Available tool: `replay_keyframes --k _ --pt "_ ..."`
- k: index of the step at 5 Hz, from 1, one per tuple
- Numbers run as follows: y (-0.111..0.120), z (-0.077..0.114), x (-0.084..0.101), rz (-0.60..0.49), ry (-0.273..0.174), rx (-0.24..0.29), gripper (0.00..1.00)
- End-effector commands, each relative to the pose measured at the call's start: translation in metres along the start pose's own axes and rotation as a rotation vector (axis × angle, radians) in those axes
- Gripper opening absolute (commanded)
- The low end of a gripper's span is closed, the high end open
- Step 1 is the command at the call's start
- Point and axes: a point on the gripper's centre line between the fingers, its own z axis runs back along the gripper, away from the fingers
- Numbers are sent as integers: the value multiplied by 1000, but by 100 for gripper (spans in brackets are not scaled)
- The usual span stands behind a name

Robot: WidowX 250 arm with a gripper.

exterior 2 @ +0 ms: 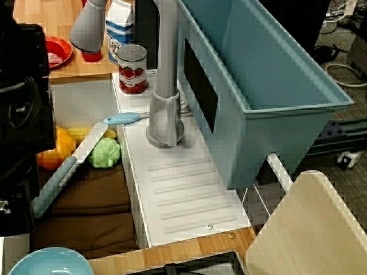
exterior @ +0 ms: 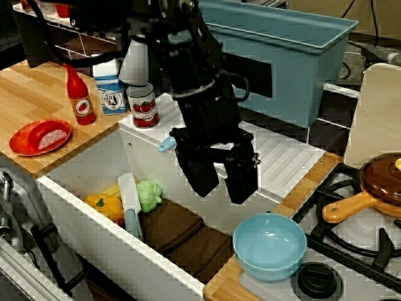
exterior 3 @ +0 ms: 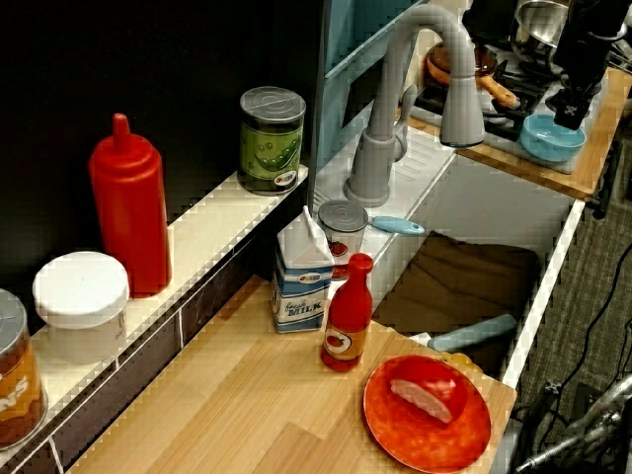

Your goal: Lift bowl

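Note:
The light-blue bowl (exterior: 269, 246) stands upright and empty on the wooden strip between the sink and the stove. It also shows at the bottom left of the view over the faucet as the bowl (exterior 2: 49, 262), and far off in the view along the counter as the bowl (exterior 3: 551, 138). My black gripper (exterior: 221, 183) hangs over the sink's right end, up and to the left of the bowl and apart from it. It is open, with nothing between its two fingers. In the view over the faucet only the dark arm (exterior 2: 20, 114) shows.
The sink (exterior: 94, 163) holds a brown cloth (exterior: 188, 235), a knife (exterior: 131, 204), a yellow pepper (exterior: 105, 205) and a green vegetable (exterior: 149, 195). A lidded brown pan (exterior: 376, 188) sits on the stove. A large blue tub (exterior: 282, 56), faucet (exterior 2: 165, 86), tomato can (exterior: 143, 105), ketchup bottle (exterior: 79, 94) and red plate (exterior: 39, 137) stand around.

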Motion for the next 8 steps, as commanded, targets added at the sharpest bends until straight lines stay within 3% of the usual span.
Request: replay_keyframes --k 1,5,8 --pt "5 -5 8 -11 -63 36 100" --pt "9 -35 11 24 -63 29 100" --pt "16 -58 10 45 -101 69 100"
